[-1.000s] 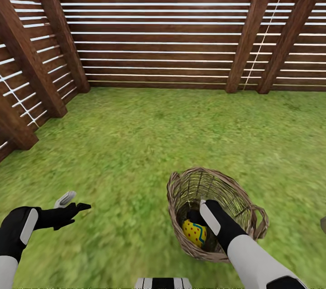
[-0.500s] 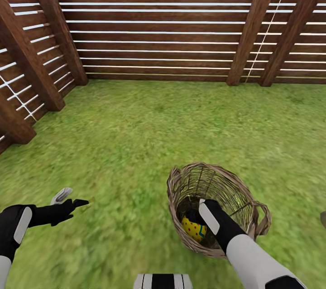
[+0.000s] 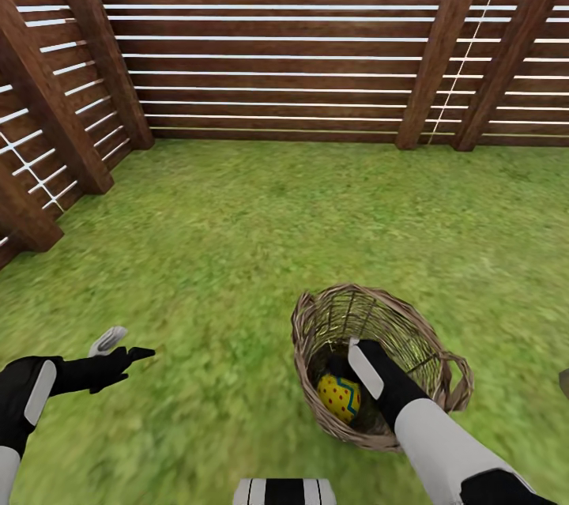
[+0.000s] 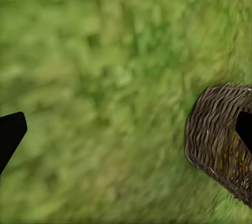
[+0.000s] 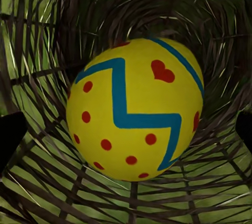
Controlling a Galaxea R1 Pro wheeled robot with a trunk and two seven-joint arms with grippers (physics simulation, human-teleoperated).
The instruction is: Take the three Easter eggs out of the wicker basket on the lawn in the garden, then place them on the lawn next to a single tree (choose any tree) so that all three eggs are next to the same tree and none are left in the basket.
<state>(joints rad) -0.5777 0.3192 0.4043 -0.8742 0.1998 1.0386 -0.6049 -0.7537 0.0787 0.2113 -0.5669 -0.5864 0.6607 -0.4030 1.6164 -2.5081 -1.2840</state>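
A dark brown slatted fence (image 3: 276, 39), braced by slanted posts (image 3: 438, 47), was seen meeting at a corner. Light showed between its slats. Mottled green grass (image 3: 237, 236) was spread below.

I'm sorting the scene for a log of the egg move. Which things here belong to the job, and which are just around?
Part of the job:
- Easter egg, lying in the basket
- wicker basket
- lawn
- right claw, reaching into the basket
- left claw, over the grass

Just around:
- slatted wooden fence
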